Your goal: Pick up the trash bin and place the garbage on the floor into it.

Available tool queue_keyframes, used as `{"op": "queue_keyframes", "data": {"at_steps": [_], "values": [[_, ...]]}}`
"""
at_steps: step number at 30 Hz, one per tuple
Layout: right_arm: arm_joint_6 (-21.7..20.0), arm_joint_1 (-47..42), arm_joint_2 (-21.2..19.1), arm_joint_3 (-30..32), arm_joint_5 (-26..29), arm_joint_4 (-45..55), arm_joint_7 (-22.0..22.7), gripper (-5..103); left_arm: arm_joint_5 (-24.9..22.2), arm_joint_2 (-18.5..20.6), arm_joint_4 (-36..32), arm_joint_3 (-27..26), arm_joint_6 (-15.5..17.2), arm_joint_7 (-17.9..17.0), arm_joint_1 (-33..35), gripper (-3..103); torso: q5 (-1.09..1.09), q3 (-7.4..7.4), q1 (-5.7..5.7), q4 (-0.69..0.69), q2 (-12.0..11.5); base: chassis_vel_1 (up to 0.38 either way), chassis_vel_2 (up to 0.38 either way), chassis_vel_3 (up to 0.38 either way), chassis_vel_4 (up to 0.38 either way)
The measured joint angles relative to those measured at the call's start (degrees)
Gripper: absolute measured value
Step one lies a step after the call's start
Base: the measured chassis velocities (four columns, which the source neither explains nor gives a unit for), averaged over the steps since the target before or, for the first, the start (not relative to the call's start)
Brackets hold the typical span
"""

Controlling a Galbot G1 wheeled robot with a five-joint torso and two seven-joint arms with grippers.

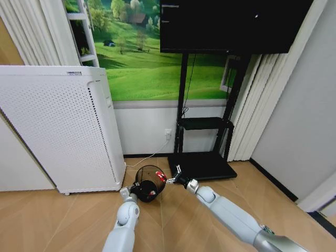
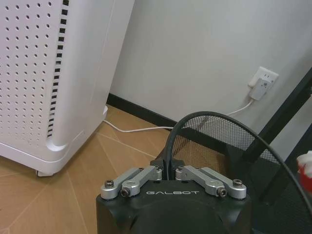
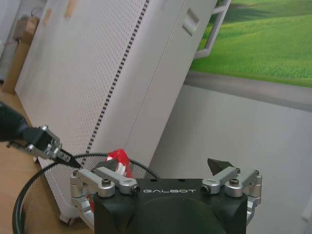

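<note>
The trash bin (image 1: pixel 148 174), a small black wire-mesh basket, hangs tilted just above the wood floor. My left gripper (image 1: pixel 140 188) is shut on its rim (image 2: pixel 168 146), as the left wrist view shows close up. My right gripper (image 1: pixel 172 178) is open over the bin's far rim, its fingers (image 3: pixel 111 171) spread wide. A red-and-white wrapper wad (image 1: pixel 161 177) sits right beside one finger (image 3: pixel 117 159), over the bin's mouth; whether it touches the finger I cannot tell. A red lump (image 1: pixel 152 193) lies inside the bin. The right wrist view shows the left gripper (image 3: pixel 57 152) at the rim.
A tall white perforated appliance (image 1: pixel 58 126) stands close on the left. A black TV stand's base (image 1: pixel 202 165) lies just behind the bin. A white cable (image 2: pixel 136 129) runs along the floor to a wall outlet (image 2: pixel 263 83). Open wood floor lies to the right.
</note>
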Motion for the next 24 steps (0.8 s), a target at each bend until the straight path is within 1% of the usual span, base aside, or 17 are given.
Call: {"op": "queue_keyframes", "data": {"at_steps": [1,2,3,4,5,7,8,9,10,11,12,13,15,16,18,20,24], "values": [[0.4,-0.3,0.3,0.4,-1.2,0.3,1.6,100,0.1,-0.1,0.5,0.0,-0.1,0.0,-0.2,6,-0.11,-0.01,-0.01,0.00,0.0,0.000,0.000,0.000,0.000],[0.9,-0.3,0.7,0.4,0.4,0.8,-1.4,100,0.3,-0.1,1.1,0.1,-0.2,0.2,-0.6,6,-0.08,-0.02,-0.01,-0.02,0.0,0.000,0.000,0.000,0.000],[0.9,-0.3,0.7,0.4,0.4,0.8,-1.4,100,0.3,-0.1,1.1,0.1,-0.2,0.2,-0.6,6,-0.08,-0.02,-0.01,-0.02,0.0,0.000,0.000,0.000,0.000],[-2.6,-0.1,0.0,-1.4,0.9,3.6,-2.0,100,0.7,0.0,2.1,0.0,-0.4,0.4,-1.3,6,0.01,0.01,0.00,0.01,0.0,0.000,0.000,0.000,0.000],[-2.0,-0.3,0.3,-1.3,1.0,3.8,-0.9,100,0.7,0.1,2.5,-0.1,-0.5,0.4,-1.7,6,-0.09,-0.01,0.00,0.00,0.0,0.000,0.000,0.000,0.000],[-1.4,0.0,0.4,-2.2,2.7,4.2,-1.9,100,0.7,0.3,2.6,0.1,-0.5,0.5,-2.2,6,-0.08,-0.02,-0.01,0.00,0.0,0.000,0.000,0.000,0.000],[-3.0,0.2,0.1,-3.2,1.5,4.9,-0.4,100,0.5,0.4,2.6,0.1,-0.4,0.4,-2.7,6,0.04,0.00,0.00,0.01,0.0,0.000,0.000,0.000,0.000],[-2.6,0.1,1.0,-2.4,-0.2,4.3,3.2,100,0.0,0.5,2.3,0.2,-0.2,0.2,-3.0,6,-0.10,-0.01,-0.01,-0.01,0.0,0.000,0.000,0.000,0.000],[-1.8,0.3,1.9,-2.8,0.0,3.8,5.6,100,-0.3,0.5,1.9,0.6,0.0,0.1,-3.1,6,-0.09,-0.02,-0.01,-0.02,0.0,0.000,0.000,0.000,0.000],[-1.8,0.3,1.9,-2.8,0.0,3.8,5.6,100,-0.3,0.5,1.9,0.6,0.0,0.1,-3.1,6,-0.09,-0.02,-0.01,-0.02,0.0,0.000,0.000,0.000,0.000],[-3.4,0.7,2.1,-3.6,0.2,3.8,9.1,100,-0.6,0.5,1.5,0.7,0.2,0.0,-3.2,6,0.05,-0.01,0.00,0.03,0.0,0.000,0.000,0.000,0.000],[-5.5,0.8,2.4,-3.3,0.3,3.8,12.6,100,-0.8,0.7,1.0,0.5,0.3,-0.2,-2.9,6,-0.06,0.00,0.00,-0.01,0.0,0.000,0.000,0.000,0.000],[-6.5,1.1,3.3,-2.7,0.8,3.4,16.1,100,-0.9,0.7,0.5,0.7,0.3,-0.2,-2.6,6,-0.11,-0.02,-0.01,-0.02,0.0,0.000,0.000,0.000,0.000],[-9.6,1.4,4.1,-0.9,3.3,2.4,20.4,100,-1.1,1.0,-0.7,0.5,0.4,-0.2,-1.5,6,0.03,-0.01,0.00,0.00,0.0,0.000,0.000,0.000,0.000],[-10.9,1.5,4.3,0.1,4.5,1.8,21.7,100,-1.2,1.2,-1.2,0.2,0.4,-0.3,-0.9,6,-0.01,-0.01,0.00,0.01,0.0,0.000,0.000,0.000,0.000],[-13.7,1.4,4.4,5.0,9.0,-0.2,24.0,100,-1.5,2.0,-3.0,0.0,0.4,-0.3,0.9,6,-0.03,-0.01,-0.01,0.03,0.0,0.000,0.000,0.000,0.000],[-14.5,0.1,3.5,10.4,10.2,-1.1,24.2,100,-1.7,3.1,-5.3,-0.3,0.4,-0.3,2.9,6,-0.04,-0.01,0.00,-0.01,0.0,0.000,0.000,0.000,0.000]]}}
